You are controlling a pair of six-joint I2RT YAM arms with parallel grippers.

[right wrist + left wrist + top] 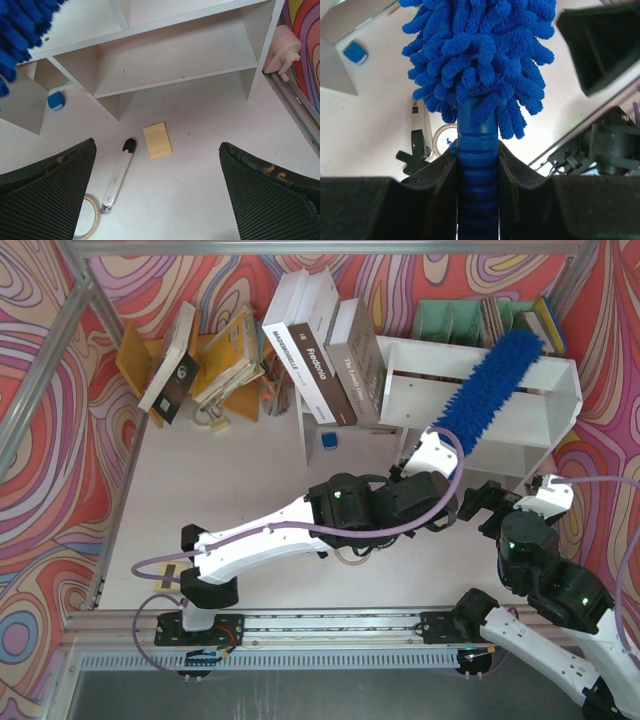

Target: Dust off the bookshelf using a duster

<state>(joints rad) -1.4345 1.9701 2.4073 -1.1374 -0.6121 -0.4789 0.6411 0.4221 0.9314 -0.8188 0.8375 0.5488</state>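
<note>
The white bookshelf stands at the back right, and its open compartments fill the top of the right wrist view. The fluffy blue duster slants across its top board, head toward the far right. My left gripper is shut on the duster's ribbed blue handle, just in front of the shelf's left half. The shaggy head spreads above the left gripper. My right gripper hangs open and empty over the tabletop in front of the shelf. A corner of the duster shows there.
On the table before the shelf lie a yellow note pad, a black-and-white marker-like tool and a tape roll. A small blue object sits by leaning books. A green file rack stands behind; a wooden book stand at the back left.
</note>
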